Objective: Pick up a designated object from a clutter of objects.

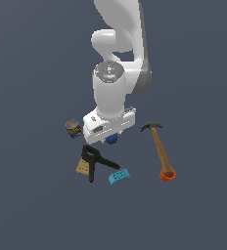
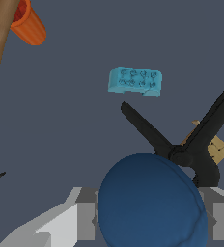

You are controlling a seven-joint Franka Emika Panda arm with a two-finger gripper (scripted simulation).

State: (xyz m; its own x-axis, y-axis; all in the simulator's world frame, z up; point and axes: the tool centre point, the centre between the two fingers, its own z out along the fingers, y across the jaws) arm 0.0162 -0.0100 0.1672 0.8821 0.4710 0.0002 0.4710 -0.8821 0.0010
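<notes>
Plain blue ball [image 2: 150, 202], no lettering

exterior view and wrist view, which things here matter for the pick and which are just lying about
Part of the job:
dark-blue ball, sitting between the jaws
gripper

Just lying about:
small can
black clamp
tan piece
light-blue block
hammer
</notes>
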